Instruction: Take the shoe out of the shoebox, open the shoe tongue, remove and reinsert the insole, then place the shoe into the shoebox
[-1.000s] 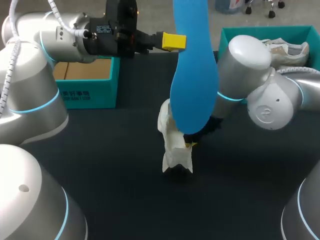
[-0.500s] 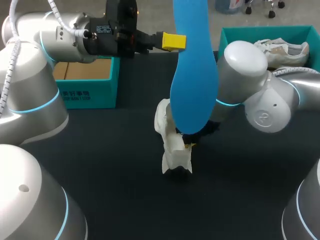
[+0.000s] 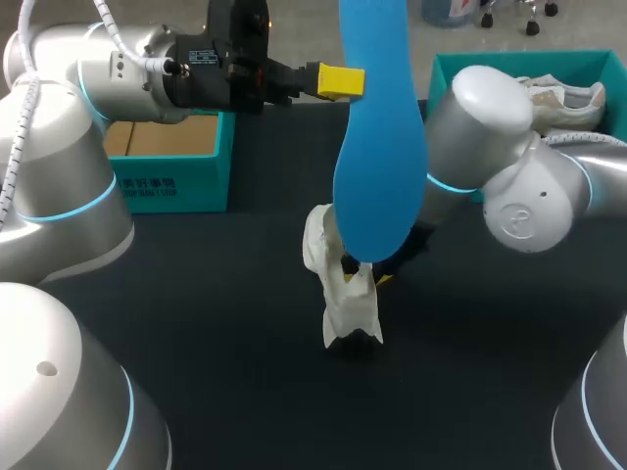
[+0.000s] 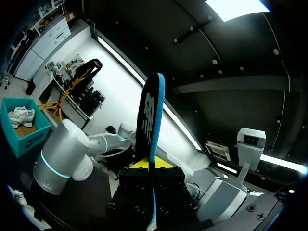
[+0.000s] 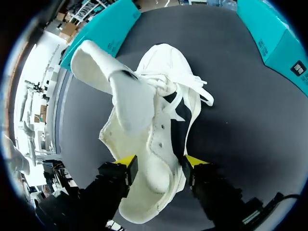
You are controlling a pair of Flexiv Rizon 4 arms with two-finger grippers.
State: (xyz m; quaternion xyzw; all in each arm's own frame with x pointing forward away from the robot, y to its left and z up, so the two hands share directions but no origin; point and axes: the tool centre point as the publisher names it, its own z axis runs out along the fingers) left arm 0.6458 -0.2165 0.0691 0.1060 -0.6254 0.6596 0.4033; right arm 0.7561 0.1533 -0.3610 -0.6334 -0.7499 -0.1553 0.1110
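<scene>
On the dark bench (image 3: 196, 294) my left arm (image 3: 59, 117) is held high and my right arm (image 3: 490, 147) is bent down to the middle. A teal shoebox (image 3: 167, 181) sits under the left end effector (image 3: 338, 80). Another teal box (image 3: 490, 64), holding a second shoe (image 3: 558, 98), lies well behind the right one.

The blue insole (image 3: 377, 166) is out of the shoe. The left end effector is clamped on one end of it, and it rises straight out ahead of the fingers.

The white shoe (image 5: 154, 120) stands on the bench, the right end effector's fingers open at its heel, one over the shoe opening and one outside the wall. Its toe points away from the fingers and its tongue (image 5: 96, 67) is lifted clear.

I judge reinsertion is next. To do it well, I'd close the right grip firmly and keep the shoe mouth facing up. I'd bring the insole's free end down into the opening behind the tongue, slide it toward the toe at a shallow angle, and let go only once it lies flat. The risk is that it buckles or catches the laces (image 5: 195, 91).
</scene>
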